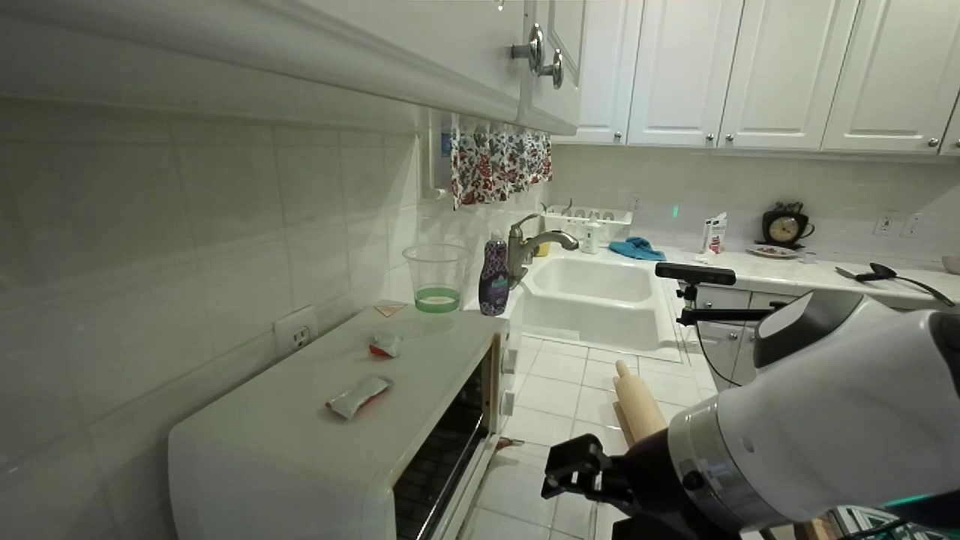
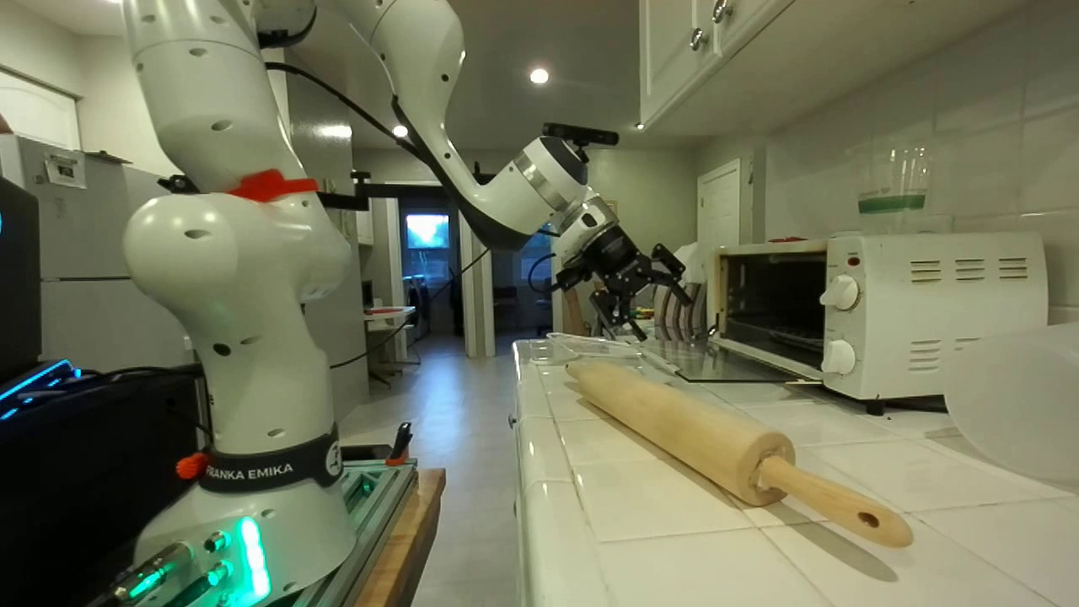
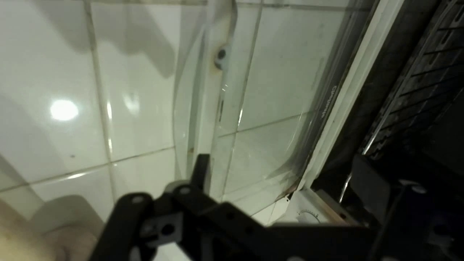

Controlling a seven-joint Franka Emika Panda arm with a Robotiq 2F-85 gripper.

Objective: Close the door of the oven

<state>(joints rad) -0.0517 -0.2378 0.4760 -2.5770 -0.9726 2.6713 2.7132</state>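
The white oven (image 2: 944, 320) stands on the counter with its dark cavity exposed; it also shows in an exterior view (image 1: 300, 465). Its door (image 2: 725, 364) is folded down, lying nearly flat just over the tiles. In the wrist view the door's clear glass (image 3: 275, 90) runs between the oven's sill and a pale bar along its outer edge. My gripper (image 2: 660, 314) is open and empty, in front of the cavity and above the door. In the wrist view my gripper (image 3: 286, 170) has one finger over the pale bar and the other over the cavity side. Contact cannot be told.
A wooden rolling pin (image 2: 674, 430) lies on the counter in front of the oven. A clear cup (image 1: 437, 277), a purple bottle (image 1: 494, 277) and small packets (image 1: 360, 397) are on or by the oven top. A wall cabinet (image 1: 300, 45) hangs above. The sink (image 1: 600, 300) lies beyond.
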